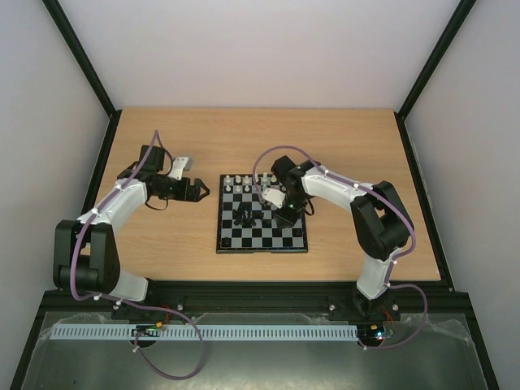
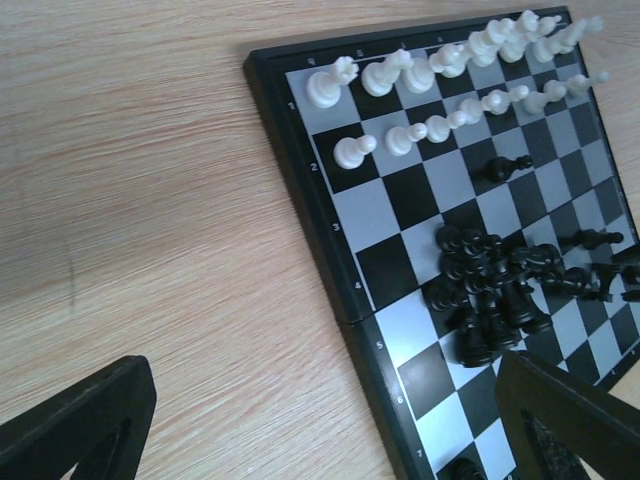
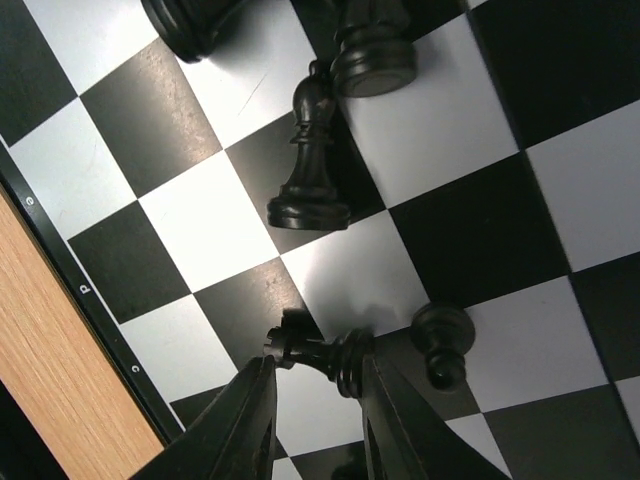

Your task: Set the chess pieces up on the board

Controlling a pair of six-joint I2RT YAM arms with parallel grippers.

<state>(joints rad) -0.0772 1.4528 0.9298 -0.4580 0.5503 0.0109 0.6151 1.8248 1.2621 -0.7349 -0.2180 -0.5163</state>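
**Black pieces heaped mid-board, white side in rows**

The board (image 1: 268,240) lies in the middle of the wooden surface (image 1: 162,244), between the 2 arms. The white pieces (image 2: 405,138) stand in 2 rows along its far edge. The black pieces (image 2: 490,290) are not in rows. Most are bunched in a heap near the middle of the board, slightly left of centre, some upright and some tipped against each other. A lone black pawn (image 2: 508,165) stands upright between the heap and the white rows.

The left end effector (image 1: 197,190) hovers over bare surface just left of the board's far left corner. Its jaws are spread wide with nothing between them.

The right end effector (image 3: 315,365) is low over the right part of the board, to the right of the heap. Its 2 fingers stand a narrow gap apart. A toppled black piece (image 3: 340,360) with a notched top lies on the squares right at the fingertips. The wrist view does not make clear whether the fingers pinch this piece or merely flank it, so I cannot tell if it is grasped or released. Near it a black bishop (image 3: 310,150) lies on its side, and a small black pawn (image 3: 440,340) sits just beside the fingers.
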